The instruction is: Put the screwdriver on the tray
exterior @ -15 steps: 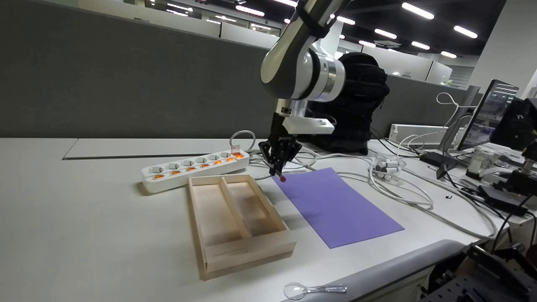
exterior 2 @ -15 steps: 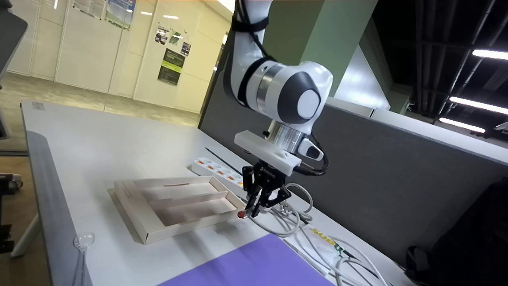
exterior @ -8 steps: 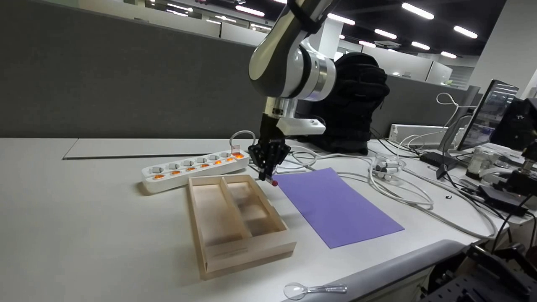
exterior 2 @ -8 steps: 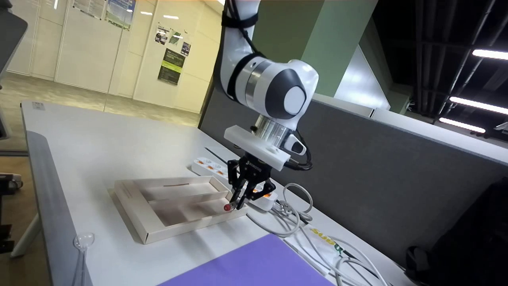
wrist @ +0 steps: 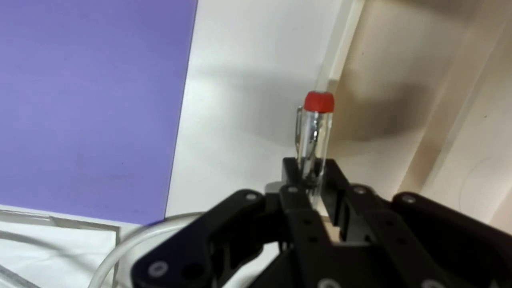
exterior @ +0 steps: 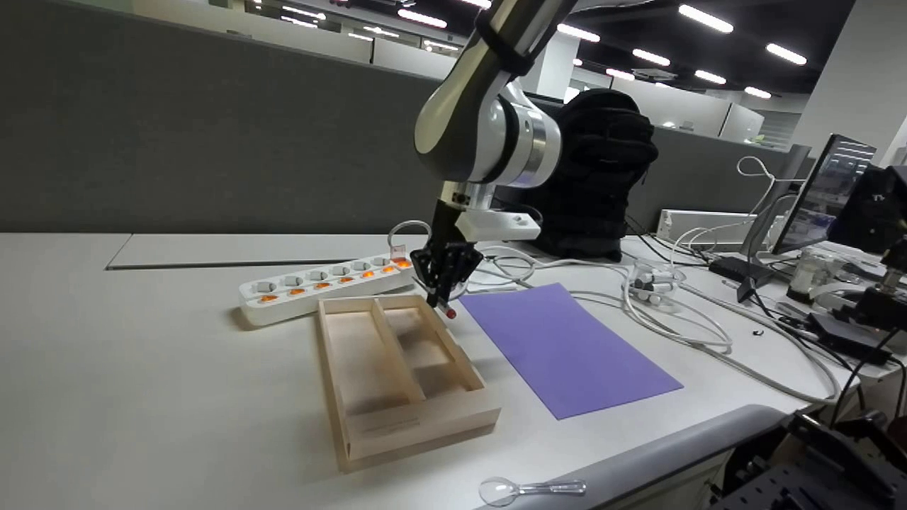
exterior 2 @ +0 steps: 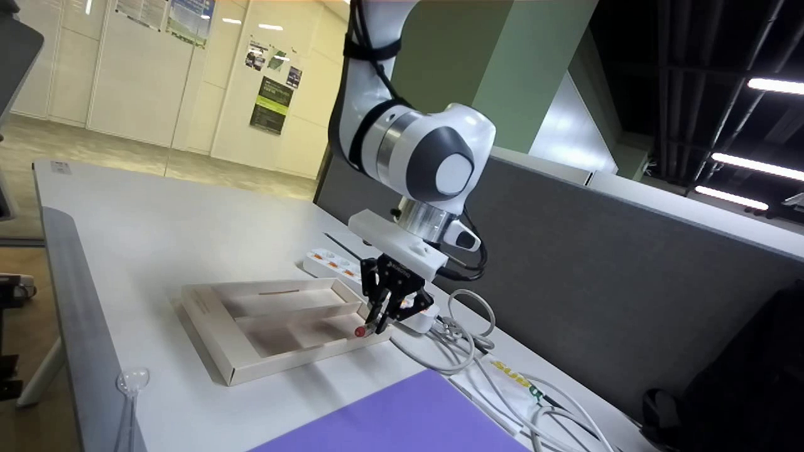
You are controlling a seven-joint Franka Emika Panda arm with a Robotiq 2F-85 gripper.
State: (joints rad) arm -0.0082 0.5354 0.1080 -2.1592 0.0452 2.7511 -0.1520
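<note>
The screwdriver (wrist: 314,136) is a slim clear stick with a red end cap and a metal clip. Its red end also shows in both exterior views (exterior: 451,312) (exterior 2: 361,331). My gripper (wrist: 311,172) is shut on its body, with the red end sticking out past the fingertips. The pale wooden tray (exterior: 425,423) has a lengthwise divider and two long compartments. My gripper (exterior: 434,297) is at the tray's far corner, by the long rim that faces the mat. In the wrist view, the red end overlaps the tray's rim (wrist: 340,48). The exact height above the rim is unclear.
A flat purple mat (exterior: 567,354) lies beside the tray. A white power strip (exterior: 326,287) stands close behind the tray, with white cables (exterior 2: 461,351) near it. A clear plastic spoon (exterior: 531,489) lies at the table's front edge. A black backpack (exterior: 602,177) stands at the back.
My gripper has moved with the screwdriver toward the tray, from over the mat's corner to the tray's rim. In the last half second it has come slightly lower. The tray has not moved.
</note>
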